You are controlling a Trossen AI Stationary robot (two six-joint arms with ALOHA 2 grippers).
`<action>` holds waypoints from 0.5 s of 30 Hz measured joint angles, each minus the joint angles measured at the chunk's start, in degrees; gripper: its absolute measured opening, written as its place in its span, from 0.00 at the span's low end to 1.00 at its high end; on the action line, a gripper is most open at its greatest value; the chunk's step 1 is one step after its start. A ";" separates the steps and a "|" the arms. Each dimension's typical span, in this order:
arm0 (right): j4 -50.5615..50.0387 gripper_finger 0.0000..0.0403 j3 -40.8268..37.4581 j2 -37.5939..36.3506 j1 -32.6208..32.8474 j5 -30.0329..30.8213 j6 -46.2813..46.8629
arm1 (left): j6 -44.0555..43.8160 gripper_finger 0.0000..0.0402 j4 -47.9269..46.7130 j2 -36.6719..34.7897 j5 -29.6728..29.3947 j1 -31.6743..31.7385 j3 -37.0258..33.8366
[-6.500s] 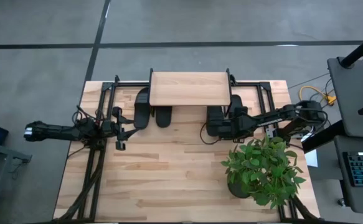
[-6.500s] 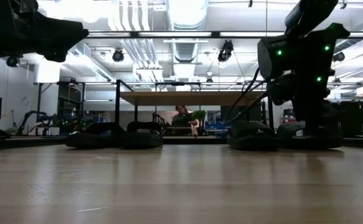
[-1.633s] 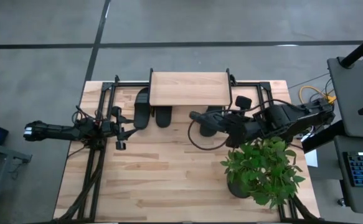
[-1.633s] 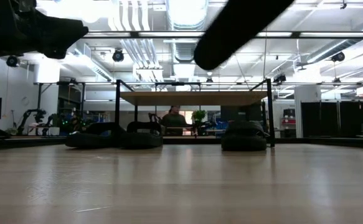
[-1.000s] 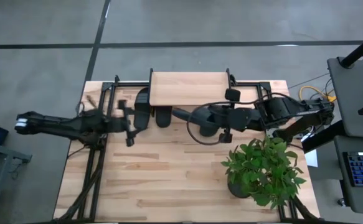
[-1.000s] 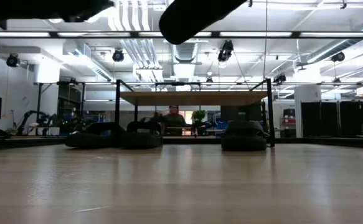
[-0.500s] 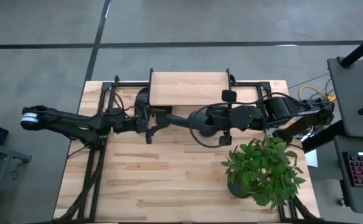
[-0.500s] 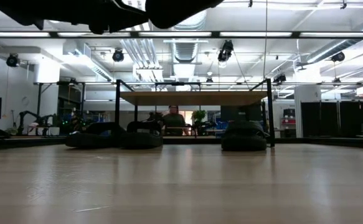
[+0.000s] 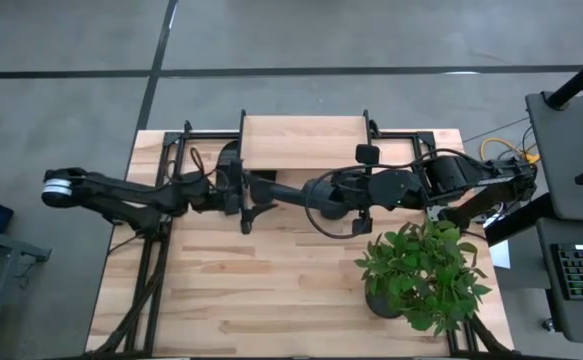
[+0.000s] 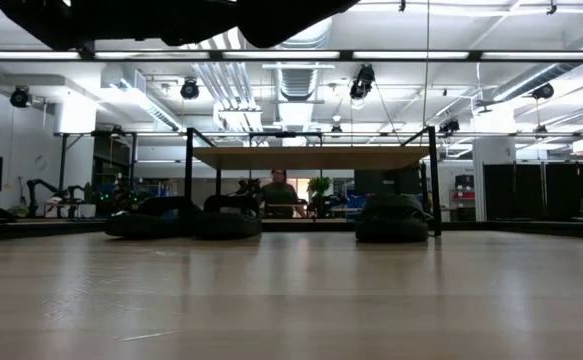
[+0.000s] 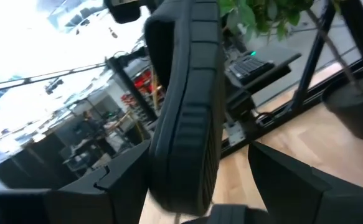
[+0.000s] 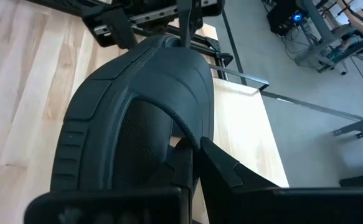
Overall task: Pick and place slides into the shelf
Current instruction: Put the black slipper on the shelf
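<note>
Right gripper (image 12: 187, 165), centre frame, is clamped on a slide (image 12: 137, 106). Left gripper (image 9: 243, 200) sits w/ fingers spread around the slide's far end, contact unclear. Beyond, at upper centre, the shelf (image 9: 304, 143) half-hides the other slides (image 10: 181, 219). Plant (image 9: 421, 270) at lower right.

The right pincer (image 9: 289, 191) lifted one slide (image 12: 137, 118) leftward, seemingly meeting the left pincer (image 9: 247, 196).
</note>
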 joint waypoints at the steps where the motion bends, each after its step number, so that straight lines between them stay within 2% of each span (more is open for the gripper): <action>1: 0.31 0.02 0.00 0.00 0.00 -0.04 -0.22 | -0.01 0.62 -0.02 0.71 0.19 0.00 0.71; 5: 0.89 0.02 0.00 0.00 0.00 -0.14 -1.09 | -0.04 0.61 -0.10 3.25 0.52 -0.02 3.27; 8: 0.86 0.02 -0.02 0.00 0.00 -0.14 -1.10 | -0.03 0.57 -0.47 4.59 1.55 -0.01 4.67; 11: 0.85 0.02 -0.02 0.00 0.00 -0.14 -1.11 | 0.01 0.48 -0.50 5.40 1.68 0.00 5.47; 15: 0.83 0.02 -0.02 0.00 0.02 -0.14 -1.15 | 0.68 0.28 -0.74 5.92 2.32 0.00 5.85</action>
